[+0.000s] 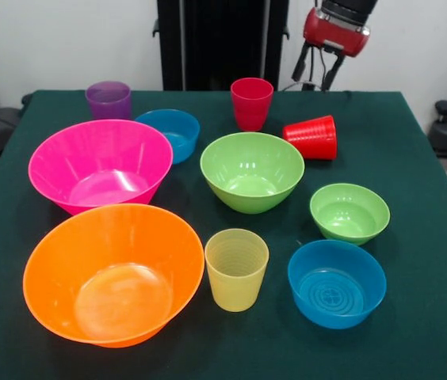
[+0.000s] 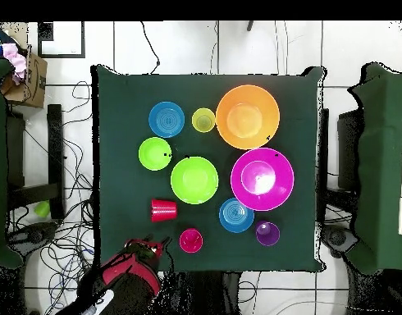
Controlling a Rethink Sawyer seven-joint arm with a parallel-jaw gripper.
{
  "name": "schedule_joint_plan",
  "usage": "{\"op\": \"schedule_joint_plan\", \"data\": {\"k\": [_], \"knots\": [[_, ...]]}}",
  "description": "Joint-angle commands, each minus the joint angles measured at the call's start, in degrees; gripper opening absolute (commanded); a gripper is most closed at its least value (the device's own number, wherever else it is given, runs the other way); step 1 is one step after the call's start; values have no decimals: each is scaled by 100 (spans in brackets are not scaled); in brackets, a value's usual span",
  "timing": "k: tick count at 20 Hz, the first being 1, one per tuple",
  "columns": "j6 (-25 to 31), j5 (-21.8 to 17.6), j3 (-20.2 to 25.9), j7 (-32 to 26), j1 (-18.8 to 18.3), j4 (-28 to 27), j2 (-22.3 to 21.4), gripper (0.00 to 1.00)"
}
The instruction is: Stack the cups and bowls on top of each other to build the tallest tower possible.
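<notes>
Nothing stacked yet: see-through plastic cups and bowls all spread apart on the green table (image 1: 414, 317), likely for easy picking. Bright red ribbed cup (image 1: 312, 137) tipped on its side, far right. Gripper (image 1: 316, 73) up behind it, holding nothing; open or closed, hard to tell.

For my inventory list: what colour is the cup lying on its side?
Bright red, ribbed cup; clearest in the front view.
</notes>
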Motion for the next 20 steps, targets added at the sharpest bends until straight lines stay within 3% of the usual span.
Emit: {"op": "schedule_joint_plan", "data": {"k": [1, 5, 9, 11, 14, 16, 20], "knots": [[809, -357, 149, -149, 106, -250, -60, 100], [1268, -404, -43, -221, 356, -425, -127, 100], [1275, -491, -251, -114, 568, -719, 169, 100], [1374, -450, -480, 102, 905, -874, 354, 100], [2019, -360, -1086, 418, 1707, -1188, 690, 100], [2029, -349, -1359, 629, 2041, -1306, 1013, 100], [2050, -178, -1436, 877, 2383, -1412, 1386, 100]]}}
